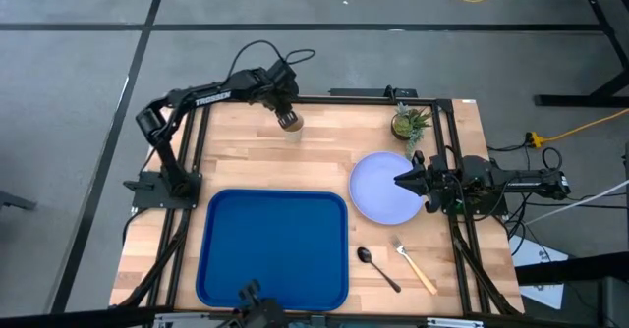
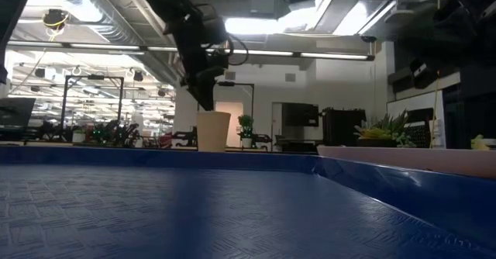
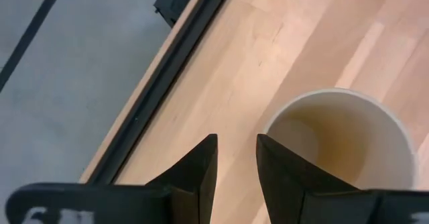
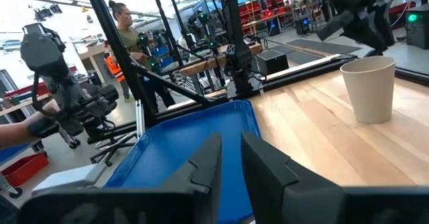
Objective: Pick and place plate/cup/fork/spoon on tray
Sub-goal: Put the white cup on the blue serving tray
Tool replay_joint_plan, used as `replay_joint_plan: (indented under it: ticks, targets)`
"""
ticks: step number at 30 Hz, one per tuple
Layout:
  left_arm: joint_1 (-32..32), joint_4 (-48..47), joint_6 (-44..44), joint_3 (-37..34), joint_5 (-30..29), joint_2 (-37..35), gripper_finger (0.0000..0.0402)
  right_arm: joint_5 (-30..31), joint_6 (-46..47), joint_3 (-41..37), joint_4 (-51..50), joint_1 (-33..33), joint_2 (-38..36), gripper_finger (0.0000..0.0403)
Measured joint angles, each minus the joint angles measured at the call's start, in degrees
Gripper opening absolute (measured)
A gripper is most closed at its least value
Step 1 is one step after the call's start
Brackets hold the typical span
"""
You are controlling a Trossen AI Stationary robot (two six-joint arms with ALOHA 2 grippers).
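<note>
Blue tray (image 1: 275,249): lower centre of the high view, nothing on it; none of the four items placed yet.
Cup (image 1: 291,123): upright on the wood table (image 1: 324,151), upper centre of the high view, well apart from the tray.
Left gripper (image 1: 285,112): directly over the cup, pointing down. Its wrist view shows the fingers (image 3: 201,174) nearly together, only a narrow gap, holding nothing; they sit above the cup rim (image 3: 338,140), offset toward one side of it.
Left arm pose: base at the left edge of the high view, elbow folded back, forearm reaching right along the table's far edge, wrist bent downward.
Risk 1: with the jaws this narrow, a descent would likely strike the rim or straddle nothing; cause, fingers offset to one side of the rim.
Risk 2: cup looks light and tall; a sideways nudge from an off-centre finger could tip it or slide it toward the far edge.
Right gripper (image 1: 405,181): centre right of the high view, above the plate (image 1: 385,188), aimed left toward the tray. Fingers (image 4: 208,163) close together with a slim gap, empty.
Right arm pose: stretched low and level from the right edge, waiting.
Fork (image 1: 417,267) and spoon (image 1: 377,267): lower right, on the wood beside the tray, apart from each other.
Potted plant (image 1: 408,122): upper right, near the plate.
</note>
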Motion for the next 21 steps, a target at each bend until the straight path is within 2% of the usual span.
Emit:
replay_joint_plan:
  ticks: [16,21]
  targets:
    - [-1.3,-0.1,0.4,0.0,-0.3,0.2,0.0096,0.0,0.1,0.0,-2.6,0.0,0.0,0.0062]
    - [-1.4,-2.8,0.4,0.0,-0.3,0.2,0.0096,0.0,0.1,0.0,-2.6,0.0,0.0,0.0062]
